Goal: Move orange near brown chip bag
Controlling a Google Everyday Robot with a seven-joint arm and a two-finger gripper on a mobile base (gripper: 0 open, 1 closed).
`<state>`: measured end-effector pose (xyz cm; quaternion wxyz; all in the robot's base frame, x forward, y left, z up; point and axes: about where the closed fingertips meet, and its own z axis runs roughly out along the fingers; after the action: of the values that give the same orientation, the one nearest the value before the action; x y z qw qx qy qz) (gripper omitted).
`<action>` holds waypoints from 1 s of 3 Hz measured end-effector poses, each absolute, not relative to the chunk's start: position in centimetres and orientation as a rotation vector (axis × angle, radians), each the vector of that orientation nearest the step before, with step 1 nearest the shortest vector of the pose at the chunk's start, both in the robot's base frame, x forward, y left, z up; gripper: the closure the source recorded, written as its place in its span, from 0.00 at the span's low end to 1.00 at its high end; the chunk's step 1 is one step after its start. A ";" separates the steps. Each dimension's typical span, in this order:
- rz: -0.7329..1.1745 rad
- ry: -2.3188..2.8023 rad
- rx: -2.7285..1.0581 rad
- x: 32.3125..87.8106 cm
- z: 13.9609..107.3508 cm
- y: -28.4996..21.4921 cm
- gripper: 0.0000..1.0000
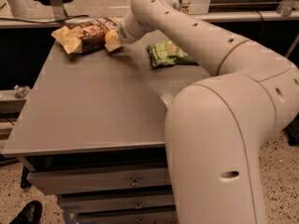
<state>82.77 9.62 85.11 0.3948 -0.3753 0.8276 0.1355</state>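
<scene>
Nearest lies the front of the grey surface [93, 106], with the arm's bulk at its right edge. Farther back on the right is the green chip bag [169, 54], well apart from the work. At the far left the hand [117, 36] is low, the orange [110, 36] right at its tip, against the near end of the brown chip bag [86, 31]. The wrist hides its grip, so I cannot tell how open it is. Best, I judge, to settle the orange on the surface, then release gently so it neither rolls nor crushes the bag.
</scene>
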 end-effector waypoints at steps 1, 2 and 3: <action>0.349 2.112 -0.958 83.3 84.7 10.2 0.60; 0.348 2.119 -0.964 83.5 84.6 10.4 0.36; 0.344 2.121 -0.970 83.7 84.7 10.4 0.13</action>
<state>83.66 10.36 84.71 0.3822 -0.3802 0.8314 0.1349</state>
